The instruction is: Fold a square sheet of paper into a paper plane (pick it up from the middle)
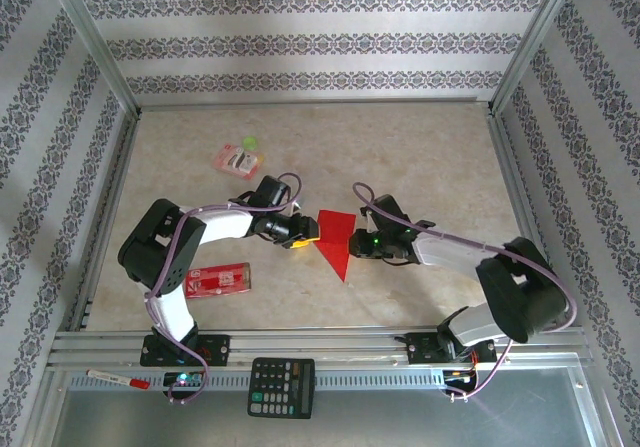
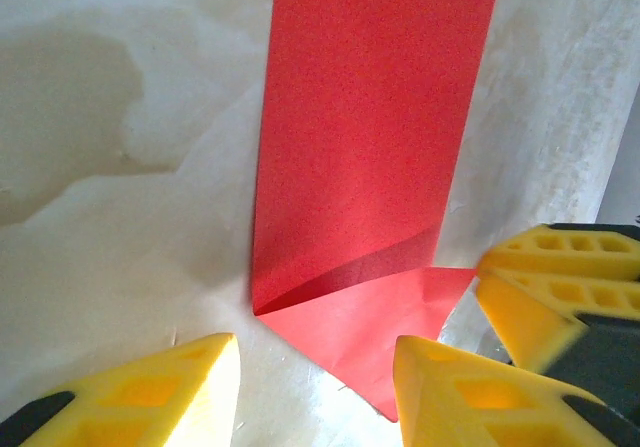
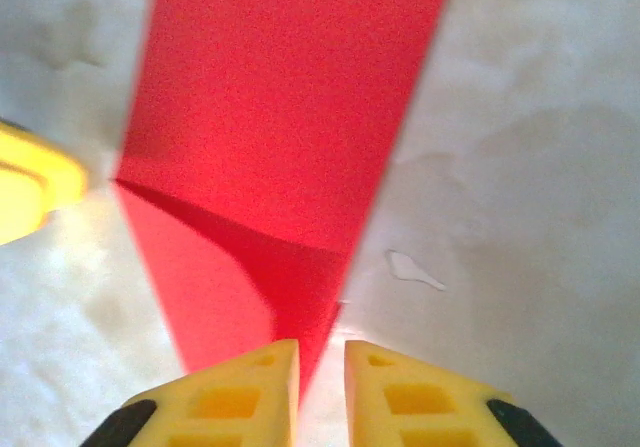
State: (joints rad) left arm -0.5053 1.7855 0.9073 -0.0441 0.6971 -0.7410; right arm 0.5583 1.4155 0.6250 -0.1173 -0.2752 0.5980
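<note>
Red paper [image 1: 335,237] part-folded | left fingers [image 2: 150,397] released | right fingers [image 3: 420,397] hide its tip, cannot tell grasp

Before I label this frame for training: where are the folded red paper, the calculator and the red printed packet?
folded red paper [image 1: 337,235], top view, its flat middle.
calculator [image 1: 281,387], top view, its keypad.
red printed packet [image 1: 218,280], top view, its centre.

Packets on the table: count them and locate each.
2. The red rectangular packet with white print lies near the left arm base; the pink-and-white packet with a green spot lies farther back, left. Arms could hide others.
</note>
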